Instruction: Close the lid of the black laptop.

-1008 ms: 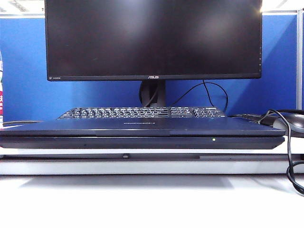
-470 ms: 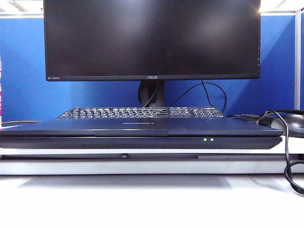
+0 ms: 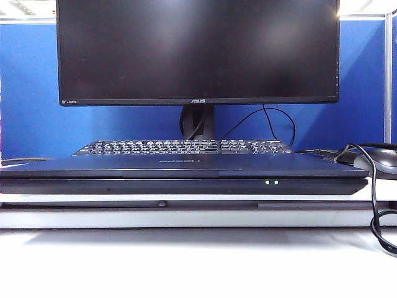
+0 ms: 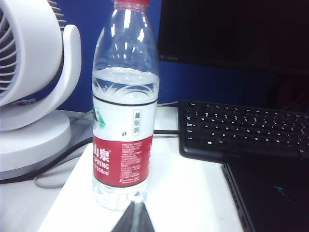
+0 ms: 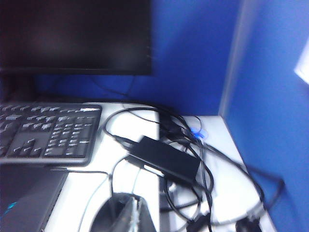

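Note:
The black laptop (image 3: 186,185) lies across the desk's raised shelf in the exterior view. Its lid (image 3: 186,165) rests flat on the base, plain dark outer side up, with two green LEDs (image 3: 272,182) lit on the front edge. Neither arm shows in that view. My left gripper (image 4: 134,220) is shut and empty, off the laptop's left end, whose corner (image 4: 275,193) shows beside it. My right gripper (image 5: 136,212) is shut and empty, off the laptop's right end (image 5: 24,193), above a dark mouse (image 5: 104,217).
Behind the laptop are a black desktop keyboard (image 3: 183,147) and an ASUS monitor (image 3: 198,49). A water bottle (image 4: 124,111) and a white fan (image 4: 34,92) stand close before the left gripper. A power adapter (image 5: 166,159) and tangled cables (image 5: 203,193) lie by the right gripper.
A second green LED has lit on the laptop's front edge. The exterior picture has shifted slightly; the lid stays flat.

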